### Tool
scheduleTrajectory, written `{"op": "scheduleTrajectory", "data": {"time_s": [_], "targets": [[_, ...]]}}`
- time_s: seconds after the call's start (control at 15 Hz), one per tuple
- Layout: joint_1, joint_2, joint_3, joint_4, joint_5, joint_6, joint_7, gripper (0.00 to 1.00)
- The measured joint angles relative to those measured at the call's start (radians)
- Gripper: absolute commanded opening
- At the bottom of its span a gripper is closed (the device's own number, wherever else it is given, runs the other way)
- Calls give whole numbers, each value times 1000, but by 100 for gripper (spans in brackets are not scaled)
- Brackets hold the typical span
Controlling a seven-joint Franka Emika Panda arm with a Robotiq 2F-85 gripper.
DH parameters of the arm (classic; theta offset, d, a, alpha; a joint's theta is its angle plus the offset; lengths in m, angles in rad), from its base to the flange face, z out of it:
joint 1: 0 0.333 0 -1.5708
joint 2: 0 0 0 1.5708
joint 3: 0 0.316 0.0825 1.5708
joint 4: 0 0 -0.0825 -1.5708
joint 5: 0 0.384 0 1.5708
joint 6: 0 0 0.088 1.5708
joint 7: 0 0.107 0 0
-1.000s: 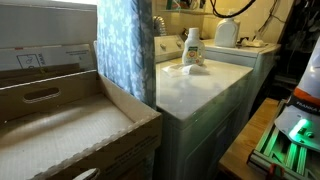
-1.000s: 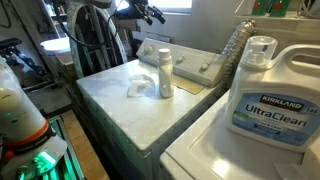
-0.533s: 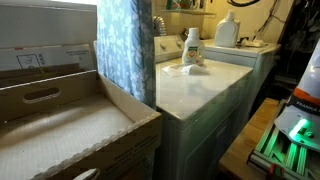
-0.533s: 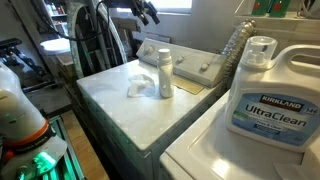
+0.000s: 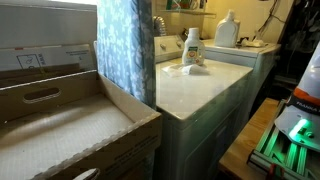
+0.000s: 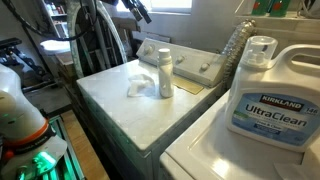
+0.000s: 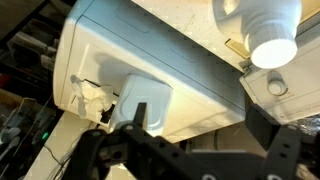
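Plainly, the white bottle (image 6: 165, 72) stood upright near the middle of the bench (image 6: 108, 106), a white washer top. Just beside the bottle, on that same top, lay a crumpled white cloth (image 6: 137, 84). Behind the bottle ran the control panel (image 6: 207, 68). Well apart from the bottle, on the neighbouring machine, stood a big detergent jug (image 6: 268, 95). High above the bottle hung the claw (image 6: 140, 12). Its fingers were spread apart and empty in the wrist view, and the air down to the bottle was open.

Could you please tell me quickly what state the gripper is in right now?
Gripper: open, fingers spread apart, holding nothing.
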Motion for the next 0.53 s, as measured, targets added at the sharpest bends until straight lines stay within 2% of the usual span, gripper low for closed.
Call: {"op": "scheduleTrajectory", "data": {"time_s": [0.53], "targets": [[-82,-114,-3,-84,0,-1,-90,100]]}}
